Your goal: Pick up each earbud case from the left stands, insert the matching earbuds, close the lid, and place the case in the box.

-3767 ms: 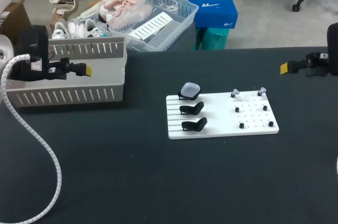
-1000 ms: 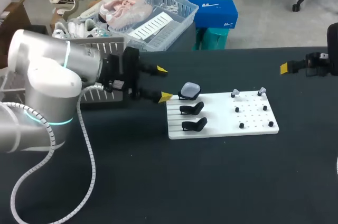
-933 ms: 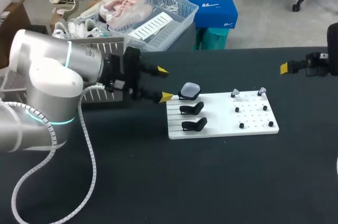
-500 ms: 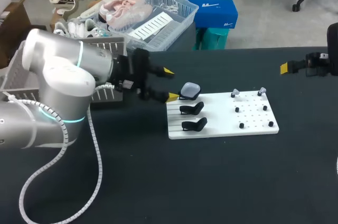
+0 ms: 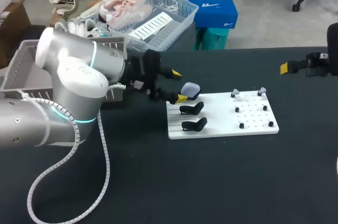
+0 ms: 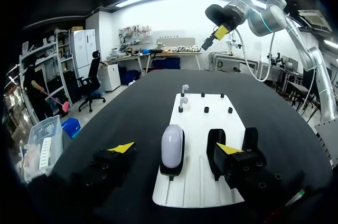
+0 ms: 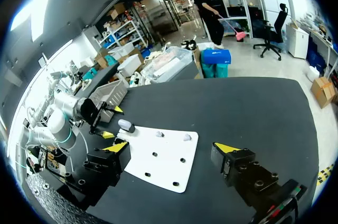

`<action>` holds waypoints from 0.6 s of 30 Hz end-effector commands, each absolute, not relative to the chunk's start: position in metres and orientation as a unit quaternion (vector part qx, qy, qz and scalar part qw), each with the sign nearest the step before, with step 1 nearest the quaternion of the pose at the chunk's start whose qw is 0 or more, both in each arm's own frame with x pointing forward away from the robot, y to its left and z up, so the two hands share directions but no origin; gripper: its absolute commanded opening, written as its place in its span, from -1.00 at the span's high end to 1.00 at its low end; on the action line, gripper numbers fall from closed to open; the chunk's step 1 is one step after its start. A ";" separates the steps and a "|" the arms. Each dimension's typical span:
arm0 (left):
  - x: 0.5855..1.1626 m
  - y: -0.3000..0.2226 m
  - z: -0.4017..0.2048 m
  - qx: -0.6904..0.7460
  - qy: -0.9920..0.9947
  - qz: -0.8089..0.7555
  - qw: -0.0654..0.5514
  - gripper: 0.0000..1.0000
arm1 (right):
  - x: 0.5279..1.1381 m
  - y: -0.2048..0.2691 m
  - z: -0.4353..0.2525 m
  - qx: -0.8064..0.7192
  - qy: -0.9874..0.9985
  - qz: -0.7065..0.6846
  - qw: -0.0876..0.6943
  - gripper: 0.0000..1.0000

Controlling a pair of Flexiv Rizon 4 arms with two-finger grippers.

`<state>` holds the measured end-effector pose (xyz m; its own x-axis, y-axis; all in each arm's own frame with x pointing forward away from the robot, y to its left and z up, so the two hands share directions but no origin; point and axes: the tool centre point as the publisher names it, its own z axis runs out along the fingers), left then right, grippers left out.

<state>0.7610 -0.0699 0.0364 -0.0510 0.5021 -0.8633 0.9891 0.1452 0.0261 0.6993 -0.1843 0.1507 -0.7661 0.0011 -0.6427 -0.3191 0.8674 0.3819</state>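
Note:
A pale lilac earbud case (image 5: 190, 90) sits shut on the rearmost of three black stands on the white board (image 5: 222, 121); the other two stands (image 5: 193, 117) are empty. My left gripper (image 5: 179, 85) is open at the case's left side. In the left wrist view the case (image 6: 172, 145) stands between the open fingers of my left gripper (image 6: 175, 148), touching neither. Two white earbuds (image 5: 235, 93) rest on pegs at the board's far right. My right gripper (image 5: 288, 67) hangs open at the table's right edge, well away from the board (image 7: 158, 163).
The grey slotted box (image 5: 21, 68) stands at the table's back left, partly hidden behind my left arm. Small black pegs (image 5: 253, 115) dot the board's right half. A white cable (image 5: 63, 182) trails from the left arm over the front left of the table.
My left arm has swung from the grey box to the right, bringing its open gripper up to the case on the stand. The right arm has not moved.

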 end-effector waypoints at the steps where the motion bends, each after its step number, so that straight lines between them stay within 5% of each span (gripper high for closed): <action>1: 0.764 -0.073 0.035 0.575 0.650 -0.318 0.381 -1.00 | 0.700 -0.185 0.150 -0.088 0.908 0.242 0.331 -1.00; 18: 0.762 -0.078 0.026 0.577 0.648 -0.324 0.377 -0.47 | 0.700 -0.185 0.150 -0.088 0.908 0.242 0.331 -1.00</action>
